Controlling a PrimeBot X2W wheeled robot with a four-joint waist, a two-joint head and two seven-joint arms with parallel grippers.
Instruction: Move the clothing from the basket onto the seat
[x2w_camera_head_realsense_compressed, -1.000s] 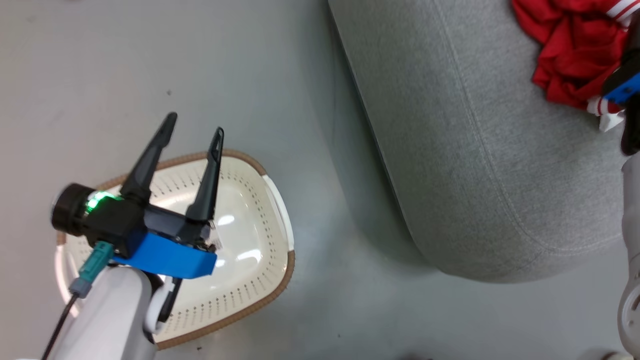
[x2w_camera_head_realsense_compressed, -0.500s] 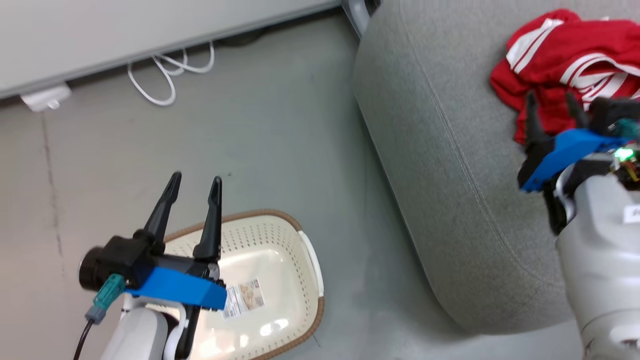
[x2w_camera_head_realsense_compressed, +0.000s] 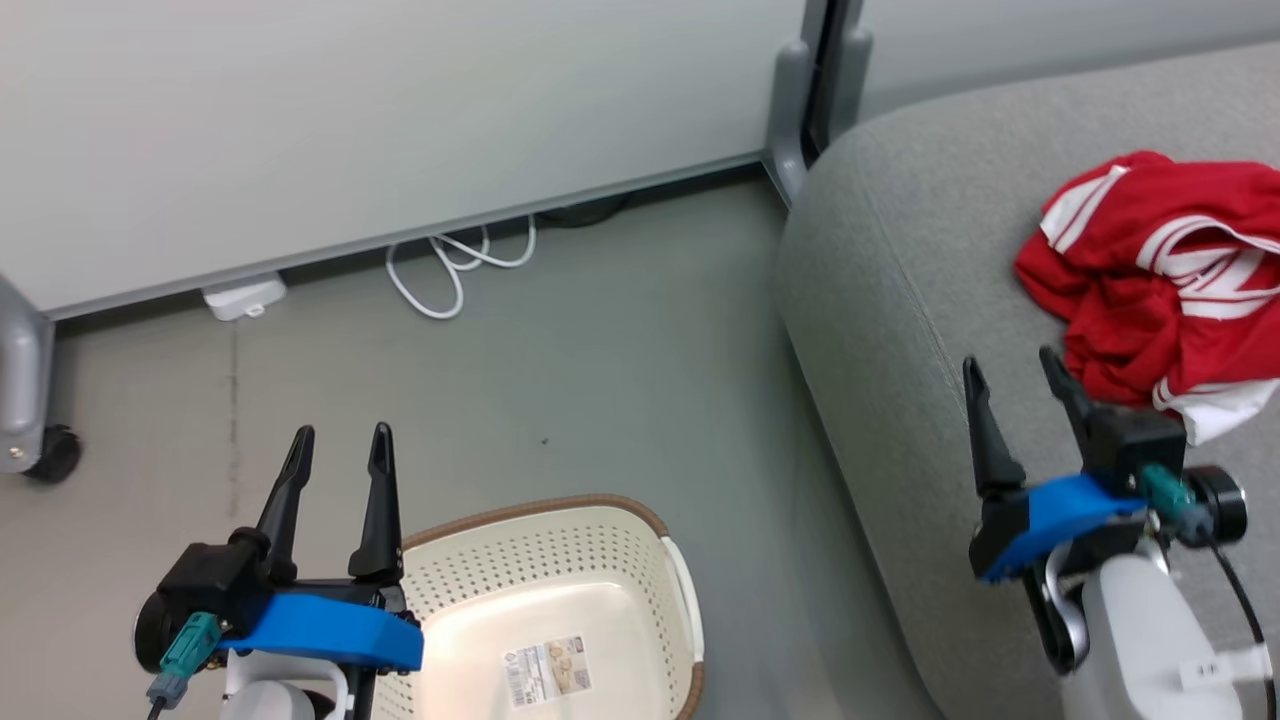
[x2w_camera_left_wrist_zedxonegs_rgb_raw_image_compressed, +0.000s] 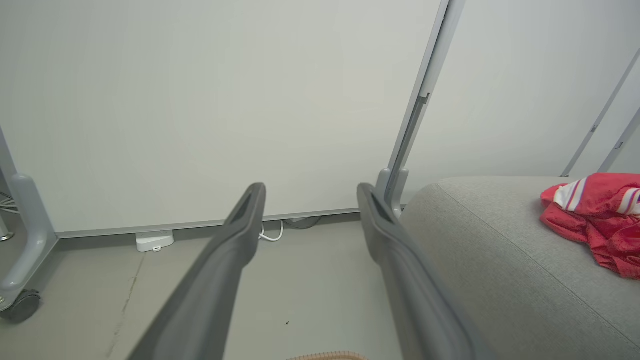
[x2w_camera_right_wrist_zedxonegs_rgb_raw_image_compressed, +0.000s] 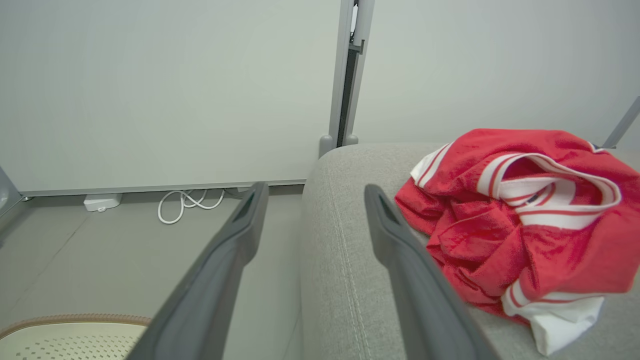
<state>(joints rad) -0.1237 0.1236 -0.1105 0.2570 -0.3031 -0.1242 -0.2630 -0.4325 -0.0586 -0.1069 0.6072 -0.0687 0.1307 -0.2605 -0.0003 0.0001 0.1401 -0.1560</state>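
The red clothing (x2w_camera_head_realsense_compressed: 1160, 275) with white stripes lies crumpled on the grey seat (x2w_camera_head_realsense_compressed: 900, 260), also as clothing (x2w_camera_right_wrist_zedxonegs_rgb_raw_image_compressed: 515, 225) on the seat (x2w_camera_right_wrist_zedxonegs_rgb_raw_image_compressed: 340, 280) and clothing (x2w_camera_left_wrist_zedxonegs_rgb_raw_image_compressed: 600, 220) on the seat (x2w_camera_left_wrist_zedxonegs_rgb_raw_image_compressed: 500, 260). The cream basket (x2w_camera_head_realsense_compressed: 560, 560) stands on the floor at the lower middle, holding nothing but a paper label; its rim (x2w_camera_right_wrist_zedxonegs_rgb_raw_image_compressed: 60, 320) shows too. My left gripper (x2w_camera_head_realsense_compressed: 340, 440) hangs open above the basket's left end. My right gripper (x2w_camera_head_realsense_compressed: 1010, 365) is open over the seat's front edge, just left of the clothing. Neither holds anything.
A pale wall panel (x2w_camera_head_realsense_compressed: 400, 130) with a grey post (x2w_camera_head_realsense_compressed: 810, 90) runs behind. A white cable (x2w_camera_head_realsense_compressed: 450, 270) and small white box (x2w_camera_head_realsense_compressed: 243, 297) lie on the floor by it. A grey leg with a caster (x2w_camera_head_realsense_compressed: 40, 450) stands at the left.
The camera has tilted up, bringing the wall into view. Both arms have drawn back and up; the right gripper has come away from the clothing, empty.
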